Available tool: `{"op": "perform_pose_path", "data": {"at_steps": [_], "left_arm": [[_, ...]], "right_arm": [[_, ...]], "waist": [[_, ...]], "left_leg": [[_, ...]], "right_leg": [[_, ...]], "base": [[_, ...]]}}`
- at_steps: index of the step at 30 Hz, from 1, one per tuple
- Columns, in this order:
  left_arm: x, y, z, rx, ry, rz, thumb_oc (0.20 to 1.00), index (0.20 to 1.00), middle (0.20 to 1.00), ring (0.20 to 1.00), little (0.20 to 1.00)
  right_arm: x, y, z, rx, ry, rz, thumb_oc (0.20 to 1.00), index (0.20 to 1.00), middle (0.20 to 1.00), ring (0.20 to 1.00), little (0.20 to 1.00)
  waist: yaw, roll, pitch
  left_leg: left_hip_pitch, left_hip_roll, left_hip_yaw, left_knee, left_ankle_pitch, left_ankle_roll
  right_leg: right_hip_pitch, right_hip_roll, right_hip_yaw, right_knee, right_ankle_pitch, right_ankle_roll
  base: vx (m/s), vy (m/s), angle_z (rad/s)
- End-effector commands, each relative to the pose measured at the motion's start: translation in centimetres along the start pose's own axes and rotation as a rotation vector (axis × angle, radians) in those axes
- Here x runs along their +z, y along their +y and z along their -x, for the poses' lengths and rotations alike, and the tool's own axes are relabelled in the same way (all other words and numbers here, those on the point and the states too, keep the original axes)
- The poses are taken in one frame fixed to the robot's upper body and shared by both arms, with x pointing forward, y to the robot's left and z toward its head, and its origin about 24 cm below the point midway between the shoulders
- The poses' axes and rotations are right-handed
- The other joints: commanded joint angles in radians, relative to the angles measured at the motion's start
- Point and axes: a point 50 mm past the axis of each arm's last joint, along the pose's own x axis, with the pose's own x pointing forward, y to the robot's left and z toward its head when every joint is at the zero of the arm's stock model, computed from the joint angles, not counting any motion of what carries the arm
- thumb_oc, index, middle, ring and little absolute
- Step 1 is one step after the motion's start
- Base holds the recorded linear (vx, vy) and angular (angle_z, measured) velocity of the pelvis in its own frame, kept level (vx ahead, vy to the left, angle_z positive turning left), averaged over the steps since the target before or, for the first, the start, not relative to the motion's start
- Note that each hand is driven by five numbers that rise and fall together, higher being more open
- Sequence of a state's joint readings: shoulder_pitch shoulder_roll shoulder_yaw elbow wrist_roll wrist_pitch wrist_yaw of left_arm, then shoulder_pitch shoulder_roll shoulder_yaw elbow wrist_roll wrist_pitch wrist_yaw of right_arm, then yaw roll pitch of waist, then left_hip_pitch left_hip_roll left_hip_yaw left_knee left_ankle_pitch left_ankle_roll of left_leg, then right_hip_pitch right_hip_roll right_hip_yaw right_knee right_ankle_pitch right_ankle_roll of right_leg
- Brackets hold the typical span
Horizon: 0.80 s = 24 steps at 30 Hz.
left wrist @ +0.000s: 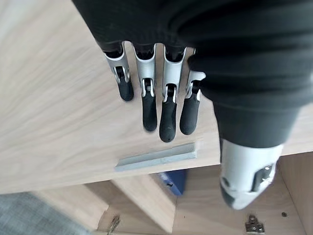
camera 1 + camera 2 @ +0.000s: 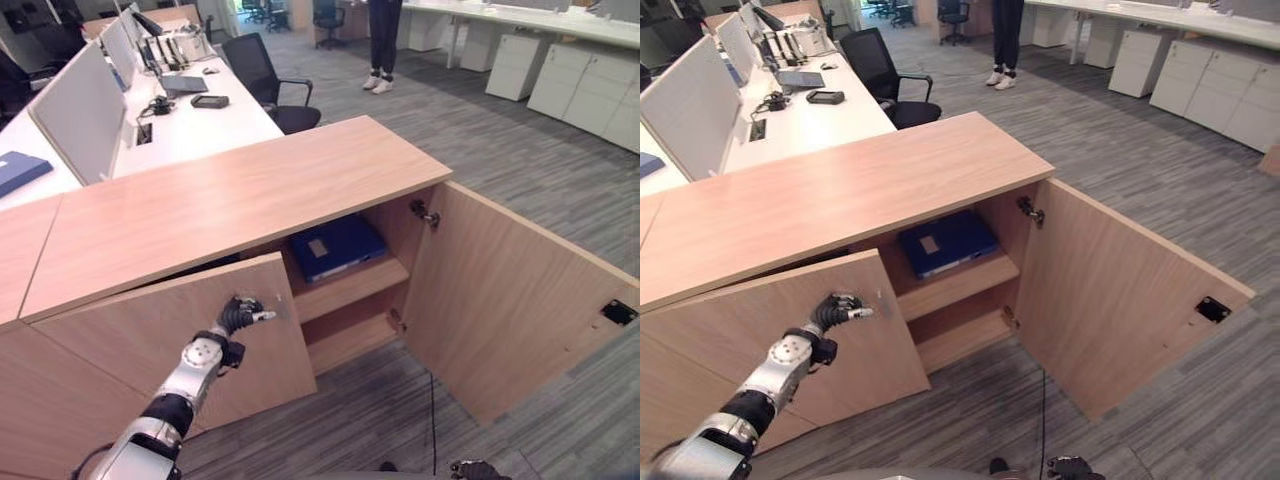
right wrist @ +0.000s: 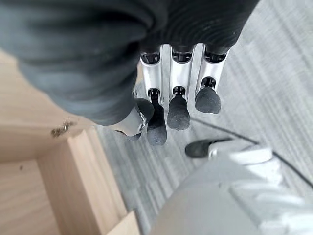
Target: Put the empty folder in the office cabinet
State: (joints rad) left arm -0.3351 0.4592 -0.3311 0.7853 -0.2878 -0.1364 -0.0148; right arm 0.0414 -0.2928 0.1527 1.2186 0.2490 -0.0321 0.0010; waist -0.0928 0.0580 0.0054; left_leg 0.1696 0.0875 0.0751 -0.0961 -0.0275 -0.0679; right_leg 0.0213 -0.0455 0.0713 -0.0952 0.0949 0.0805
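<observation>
- Your folder (image 2: 337, 246), the dark blue one with a pale label, lies flat on the upper shelf (image 2: 350, 286) inside the office cabinet (image 2: 240, 200), in the open right-hand compartment.
- It sits apart from your left hand (image 2: 240, 314), further in and to the right, behind the left door's free edge. Neither hand touches it.
- Your left hand is at the outer face of the left door (image 2: 170, 340), high up and close to that free edge.
- In the left wrist view its fingers (image 1: 149, 105) reach out nearly straight and side by side over the wood, just short of a slim grey handle strip (image 1: 156, 156) at the door's edge. The thumb (image 1: 244, 181) stands off to one side.
- You cannot tell from these views whether the fingertips actually press on the door; the hand grips nothing.
- A corner of the folder shows past the door edge in the left wrist view, deeper in the cabinet.
- The right door (image 2: 500, 300) is swung wide open toward the carpeted floor (image 2: 520, 160).
- Your right hand (image 3: 171, 105) hangs low beside the cabinet's bottom corner, over the carpet, with fingers loosely bent and nothing in them.
- Behind the cabinet, a white desk (image 2: 190, 125) with a black chair (image 2: 270, 85), and a person's legs (image 2: 383, 45) close together.
</observation>
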Motion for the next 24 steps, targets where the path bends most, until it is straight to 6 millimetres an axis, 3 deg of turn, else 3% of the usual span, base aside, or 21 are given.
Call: {"op": "perform_pose_path", "data": {"at_steps": [1, 7, 10, 12, 15, 16, 20, 22, 23, 24], "left_arm": [[6.8, 4.7, -1.7, 0.150, -0.198, -0.058, 1.000, 1.000, 1.000, 1.000, 1.000], [6.9, 4.5, -1.4, 0.140, -0.226, -0.050, 1.000, 1.000, 1.000, 1.000, 1.000], [6.1, 2.3, -0.8, 0.066, -0.249, -0.027, 1.000, 1.000, 1.000, 1.000, 1.000], [4.5, -0.7, 0.3, -0.047, -0.248, -0.002, 1.000, 1.000, 1.000, 1.000, 1.000], [3.7, -2.5, 1.1, -0.115, -0.246, 0.015, 1.000, 1.000, 1.000, 1.000, 1.000], [3.2, -3.3, 1.8, -0.153, -0.243, 0.035, 1.000, 1.000, 1.000, 1.000, 1.000], [1.6, -4.3, 2.8, -0.189, -0.201, 0.085, 1.000, 1.000, 1.000, 1.000, 1.000], [0.4, -4.5, 3.4, -0.197, -0.163, 0.098, 1.000, 1.000, 1.000, 1.000, 1.000], [-1.6, -4.7, 4.3, -0.203, -0.094, 0.125, 1.000, 1.000, 1.000, 1.000, 1.000], [-2.1, -4.9, 4.6, -0.211, -0.073, 0.126, 1.000, 1.000, 1.000, 1.000, 1.000]], "right_arm": [[0.7, 0.5, -0.2, 0.022, -0.020, -0.005, 0.200, 0.200, 0.200, 0.200, 0.200], [1.1, 0.8, -0.2, 0.032, -0.032, -0.018, 0.200, 0.200, 0.200, 0.200, 0.200], [1.2, 0.8, -0.3, 0.027, -0.030, -0.040, 0.200, 0.200, 0.200, 0.200, 0.200], [1.2, 0.7, -0.3, 0.021, -0.031, -0.069, 0.200, 0.200, 0.200, 0.200, 0.200], [1.9, 0.5, -0.3, 0.010, -0.046, -0.101, 0.200, 0.200, 0.200, 0.200, 0.200], [3.1, 0.2, -0.5, -0.005, -0.079, -0.132, 0.200, 0.200, 0.200, 0.200, 0.200], [4.2, 0.2, -0.5, -0.007, -0.115, -0.176, 0.200, 0.200, 0.200, 0.200, 0.200], [4.2, 0.1, -0.5, -0.018, -0.118, -0.209, 0.200, 0.200, 0.200, 0.200, 0.200], [3.9, 0.1, -0.5, -0.021, -0.108, -0.215, 0.200, 0.200, 0.200, 0.200, 0.200], [3.9, 0.0, -0.5, -0.025, -0.109, -0.219, 0.200, 0.200, 0.200, 0.200, 0.200]], "waist": [[-0.016, -0.040, -0.019], [-0.005, -0.049, -0.012], [0.004, -0.052, -0.007], [0.012, -0.057, 0.001], [0.018, -0.055, 0.020], [0.036, -0.049, 0.053], [0.036, -0.035, 0.087], [0.050, -0.023, 0.094], [0.060, -0.030, 0.095], [0.059, -0.033, 0.096]], "left_leg": [[-0.005, 0.005, -0.030, 0.009, -0.021, -0.031], [-0.002, -0.002, -0.022, 0.009, -0.027, -0.023], [0.000, -0.009, -0.019, 0.009, -0.031, -0.016], [0.005, -0.018, -0.017, 0.009, -0.037, -0.006], [0.002, -0.018, -0.004, 0.012, -0.042, 0.001], [-0.010, -0.010, 0.023, 0.022, -0.042, 0.006], [-0.021, 0.001, 0.045, 0.031, -0.034, 0.009], [-0.029, 0.023, 0.079, 0.037, -0.037, 0.001], [-0.024, 0.038, 0.113, 0.042, -0.046, -0.011], [-0.021, 0.042, 0.122, 0.043, -0.047, -0.016]], "right_leg": [[0.081, -0.095, -0.021, 0.023, -0.103, 0.113], [0.074, -0.105, -0.019, 0.029, -0.095, 0.120], [0.071, -0.112, -0.019, 0.036, -0.093, 0.123], [0.067, -0.119, -0.016, 0.048, -0.092, 0.125], [0.029, -0.121, -0.023, 0.092, -0.088, 0.134], [-0.025, -0.129, -0.095, 0.168, -0.080, 0.149], [-0.083, -0.142, -0.181, 0.288, -0.088, 0.173], [-0.100, -0.226, -0.285, 0.310, -0.076, 0.165], [-0.077, -0.302, -0.375, 0.258, -0.049, 0.143], [-0.083, -0.320, -0.388, 0.241, -0.023, 0.144]], "base": [[-0.03, 0.020, 0.01], [-0.01, 0.004, 0.00], [-0.02, 0.040, -0.01], [-0.03, 0.060, -0.03], [-0.09, 0.014, -0.05], [-0.16, -0.020, -0.18], [-0.11, -0.010, -0.41], [-0.09, -0.192, -0.70], [0.00, -0.326, -0.76], [0.05, -0.373, -0.80]]}}
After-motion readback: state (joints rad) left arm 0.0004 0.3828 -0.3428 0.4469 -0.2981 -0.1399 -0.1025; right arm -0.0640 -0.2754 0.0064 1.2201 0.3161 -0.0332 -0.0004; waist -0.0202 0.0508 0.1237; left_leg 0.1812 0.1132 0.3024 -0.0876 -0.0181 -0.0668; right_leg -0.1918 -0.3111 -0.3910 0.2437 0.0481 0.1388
